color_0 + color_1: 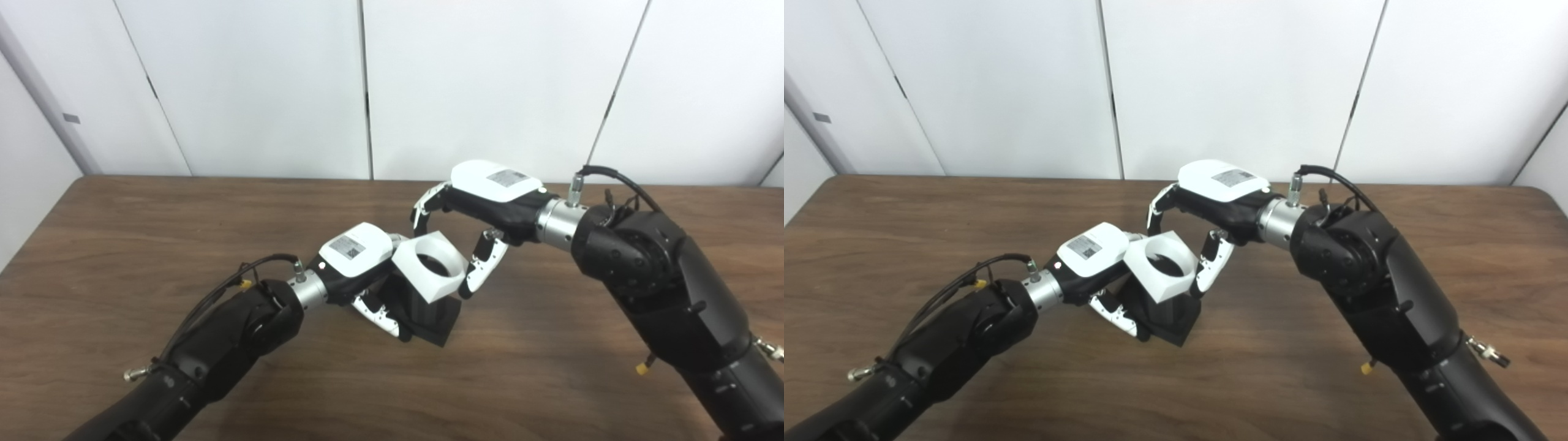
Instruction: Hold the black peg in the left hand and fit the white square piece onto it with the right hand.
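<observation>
The left hand (pixel 358 260) fingers clamp the black peg (pixel 432 312), its top hidden inside the tilted white square piece (pixel 432 265), which the right hand (pixel 490 199) fingers hold by opposite sides.

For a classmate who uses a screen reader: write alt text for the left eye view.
A white square piece with a round hole sits tilted on a black peg, which the left hand grips above a brown wooden table. The right hand curls around the piece, holding it.
</observation>
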Tool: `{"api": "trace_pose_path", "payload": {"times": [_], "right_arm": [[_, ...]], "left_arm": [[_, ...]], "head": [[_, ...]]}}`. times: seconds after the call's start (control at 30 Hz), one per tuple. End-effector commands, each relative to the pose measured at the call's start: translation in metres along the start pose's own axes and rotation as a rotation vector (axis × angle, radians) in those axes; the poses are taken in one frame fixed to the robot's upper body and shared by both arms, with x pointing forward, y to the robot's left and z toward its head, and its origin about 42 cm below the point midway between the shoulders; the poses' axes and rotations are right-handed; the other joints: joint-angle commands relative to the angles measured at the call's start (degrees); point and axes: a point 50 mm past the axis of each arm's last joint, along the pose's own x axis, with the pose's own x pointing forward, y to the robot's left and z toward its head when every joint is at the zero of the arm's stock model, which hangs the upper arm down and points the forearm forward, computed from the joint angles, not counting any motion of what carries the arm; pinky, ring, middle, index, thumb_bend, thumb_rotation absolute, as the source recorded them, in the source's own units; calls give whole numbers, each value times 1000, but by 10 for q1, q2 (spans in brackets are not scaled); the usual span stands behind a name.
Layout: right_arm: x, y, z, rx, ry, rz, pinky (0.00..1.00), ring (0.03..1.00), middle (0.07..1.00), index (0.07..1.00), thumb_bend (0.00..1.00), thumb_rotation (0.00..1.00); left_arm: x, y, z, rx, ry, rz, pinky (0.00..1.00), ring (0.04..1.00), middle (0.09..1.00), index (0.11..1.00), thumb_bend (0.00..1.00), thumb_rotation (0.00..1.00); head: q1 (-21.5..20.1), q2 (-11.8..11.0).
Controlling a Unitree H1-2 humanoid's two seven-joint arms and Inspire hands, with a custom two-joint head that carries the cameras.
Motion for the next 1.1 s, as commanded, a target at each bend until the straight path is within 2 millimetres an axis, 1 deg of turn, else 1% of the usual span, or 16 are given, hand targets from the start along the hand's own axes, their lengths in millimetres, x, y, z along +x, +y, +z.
{"api": "trace_pose_path", "payload": {"times": [0.0, 0.2, 0.5, 0.9, 1.07], "right_arm": [[-2, -33, 5, -62, -23, -69, 696, 822, 763, 480, 519, 130], [-1, -35, 6, -59, -26, -67, 699, 826, 764, 480, 519, 130], [1, -31, 8, -51, -32, -57, 712, 824, 762, 480, 520, 129], [9, -17, 3, -42, -28, -34, 709, 819, 762, 479, 521, 128], [14, -15, -1, -52, -30, -20, 716, 814, 759, 479, 521, 128]], "left_arm": [[-8, -31, 4, 49, 4, -161, 728, 829, 818, 492, 522, 75], [-7, -31, 6, 50, 2, -162, 724, 827, 818, 491, 522, 76], [-7, -31, 6, 42, 4, -159, 732, 831, 822, 492, 522, 76], [-7, -30, 7, 41, 3, -160, 738, 829, 819, 491, 522, 76], [-7, -29, 7, 46, -1, -157, 724, 824, 816, 491, 522, 76]], "head": [[1, 1], [4, 1], [7, 4], [9, 7], [9, 7]]}}
